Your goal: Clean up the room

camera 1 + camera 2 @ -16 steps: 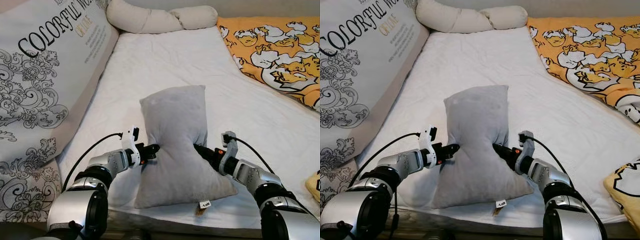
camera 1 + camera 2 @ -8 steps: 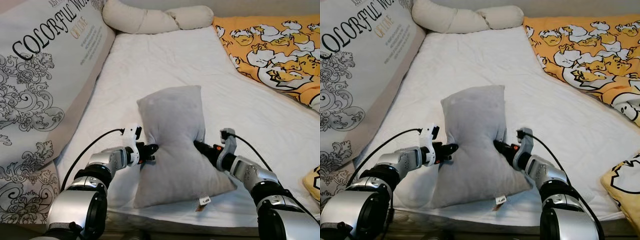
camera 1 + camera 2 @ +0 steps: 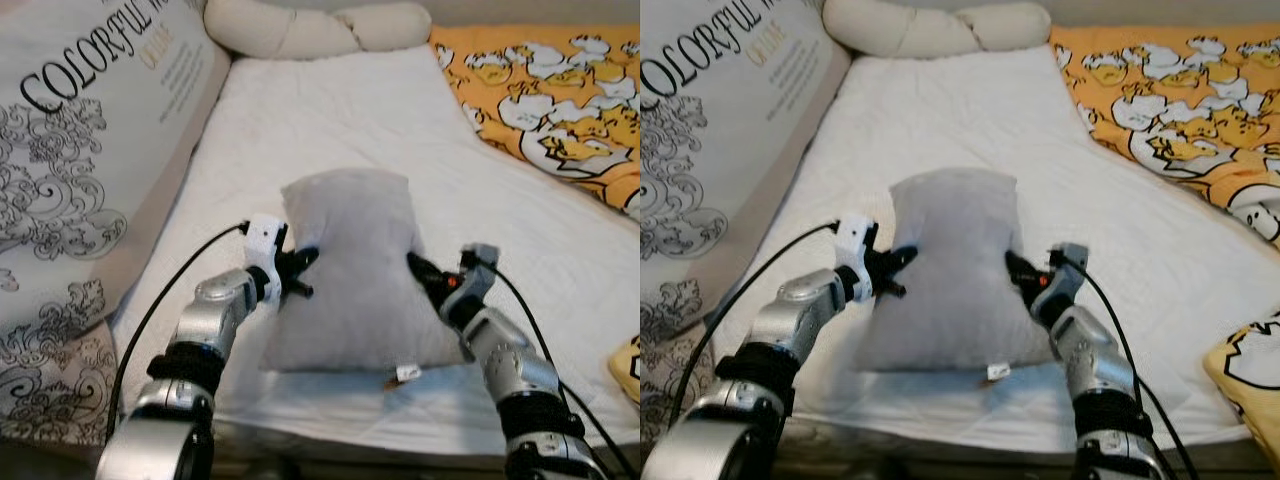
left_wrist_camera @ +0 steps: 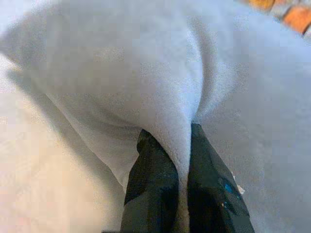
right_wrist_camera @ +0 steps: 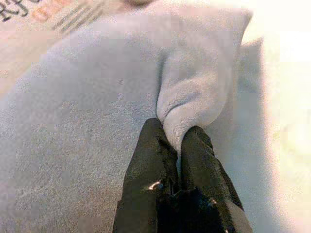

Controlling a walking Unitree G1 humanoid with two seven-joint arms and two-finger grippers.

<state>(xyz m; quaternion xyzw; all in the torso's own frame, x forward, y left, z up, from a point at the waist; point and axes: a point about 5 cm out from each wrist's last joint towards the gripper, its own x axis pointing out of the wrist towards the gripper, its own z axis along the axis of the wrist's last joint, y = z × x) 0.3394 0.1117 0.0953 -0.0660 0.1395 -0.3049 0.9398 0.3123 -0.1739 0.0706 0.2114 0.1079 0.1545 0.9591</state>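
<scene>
One gray pillow (image 3: 350, 265) lifted farther forward.

Head cams downward; wrist cams close-up.

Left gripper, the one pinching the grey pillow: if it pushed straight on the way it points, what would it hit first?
The grey pillow itself. The left gripper is shut on a fold of its side and points inward across the pillow, roughly toward the right gripper on the opposite side, though depth is hard to judge.

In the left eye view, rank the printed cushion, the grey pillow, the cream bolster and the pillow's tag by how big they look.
1. Printed cushion, nearest and cut off by the frame.
2. Grey pillow.
3. Cream bolster, farther away, so unsure.
4. Tag.
</scene>
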